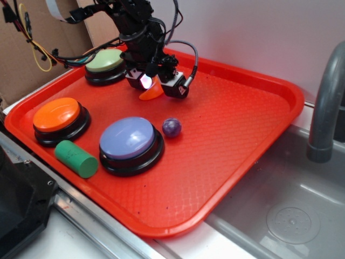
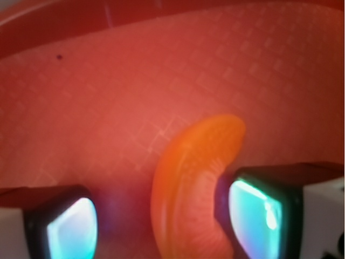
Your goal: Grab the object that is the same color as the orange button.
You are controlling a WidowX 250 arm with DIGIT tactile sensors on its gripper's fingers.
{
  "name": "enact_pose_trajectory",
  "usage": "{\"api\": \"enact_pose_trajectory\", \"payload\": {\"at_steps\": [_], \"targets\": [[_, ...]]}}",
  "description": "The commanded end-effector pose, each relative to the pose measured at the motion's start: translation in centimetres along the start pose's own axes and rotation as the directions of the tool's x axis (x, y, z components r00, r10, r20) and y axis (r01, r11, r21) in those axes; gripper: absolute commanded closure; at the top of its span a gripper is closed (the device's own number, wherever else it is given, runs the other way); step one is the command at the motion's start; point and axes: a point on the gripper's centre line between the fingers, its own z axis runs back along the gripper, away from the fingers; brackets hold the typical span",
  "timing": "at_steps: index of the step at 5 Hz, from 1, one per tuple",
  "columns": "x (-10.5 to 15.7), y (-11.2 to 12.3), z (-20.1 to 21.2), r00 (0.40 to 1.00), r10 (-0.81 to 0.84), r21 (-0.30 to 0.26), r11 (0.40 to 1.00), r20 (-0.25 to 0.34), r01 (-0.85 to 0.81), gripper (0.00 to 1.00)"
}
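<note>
The object, a small orange crescent point(image 1: 151, 94), lies on the red tray point(image 1: 242, 124) near its back. My gripper point(image 1: 159, 86) is down over it and open. In the wrist view the crescent point(image 2: 188, 178) sits between the two lit fingers, close against the right finger point(image 2: 253, 216), with a gap to the left finger point(image 2: 73, 229). My gripper point(image 2: 161, 224) is not closed on it. The orange button point(image 1: 56, 114), a large dome on a black base, stands at the tray's left side.
A lilac-blue button point(image 1: 128, 138) stands at front centre, with a purple ball point(image 1: 172, 127) beside it. A green cylinder point(image 1: 76, 158) lies at front left. A pale green button point(image 1: 105, 60) is behind my arm. A sink point(image 1: 291, 205) and faucet point(image 1: 326, 108) are to the right.
</note>
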Motion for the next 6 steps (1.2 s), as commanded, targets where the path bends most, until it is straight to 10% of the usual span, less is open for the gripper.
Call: {"api": "enact_pose_trajectory", "payload": {"at_steps": [1, 4, 6], "targets": [[1.0, 0.5, 0.8, 0.999, 0.025, -0.014, 1.0, 0.041, -0.025, 1.0], [0.8, 0.7, 0.6, 0.999, 0.053, 0.022, 0.998, -0.012, -0.053, 1.0], [2.2, -1.1, 7.5, 0.999, 0.037, -0.033, 0.999, -0.031, -0.038, 1.0]]}}
